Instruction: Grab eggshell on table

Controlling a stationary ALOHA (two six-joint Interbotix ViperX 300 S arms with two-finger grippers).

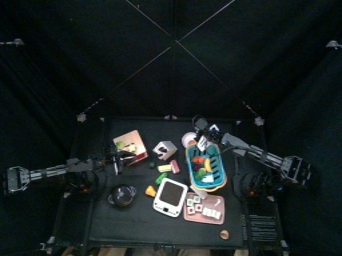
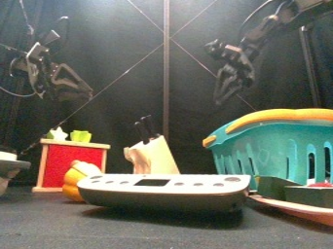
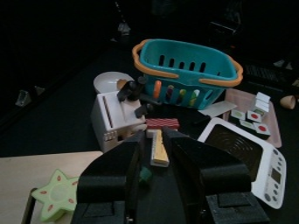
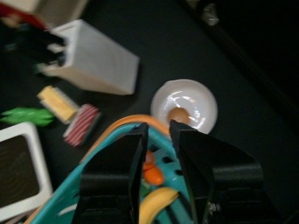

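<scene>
A white bowl with a brown eggshell in it lies on the black table [image 1: 134, 226], behind the white knife block [image 4: 100, 57] and beside the teal basket [image 4: 117, 179]. It also shows in the left wrist view [image 3: 112, 81]. My right gripper [image 4: 158, 128] hangs above the basket's orange rim, short of the eggshell, with its jaws a little apart and empty; it is over the table's far middle in the top view [image 1: 201, 125]. My left gripper [image 1: 86, 182] hangs at the table's left edge, jaws partly open.
The teal basket [image 1: 209, 168] stands right of the middle. A white toy cooktop lies at the front, and a red box [image 1: 127, 145] with a green star on it at the back left. A small tan rounded thing [image 1: 225, 232] sits near the front edge.
</scene>
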